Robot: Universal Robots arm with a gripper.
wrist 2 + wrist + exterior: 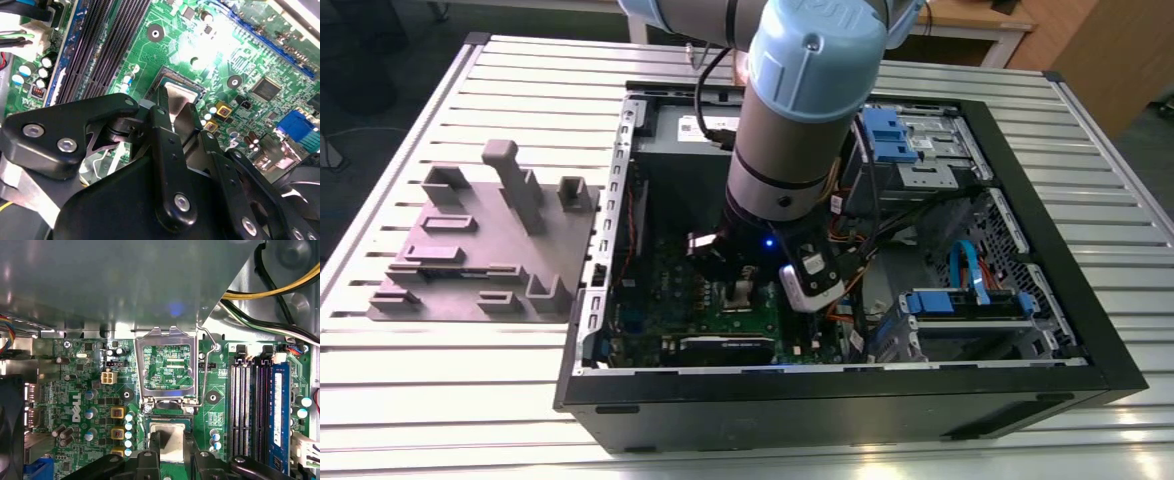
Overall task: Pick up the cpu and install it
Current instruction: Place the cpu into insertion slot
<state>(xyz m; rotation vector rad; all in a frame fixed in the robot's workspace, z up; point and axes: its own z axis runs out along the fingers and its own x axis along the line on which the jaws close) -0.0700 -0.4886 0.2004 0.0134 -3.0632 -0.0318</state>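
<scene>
Black-fingered end effector (171, 436) pinches the cpu (169, 445) between its tips — low over the open socket (167, 418).

The ribbed metal table (440, 400) carries two things. A grey moulded plate (467, 270) lies toward the exterior view's left, just beside an open black computer case (827, 405).

Harsh glare on motherboard (220, 35); case (854, 400) interior dim

Workshop with slatted metal bench (480, 390), opened computer (854, 405).
</scene>
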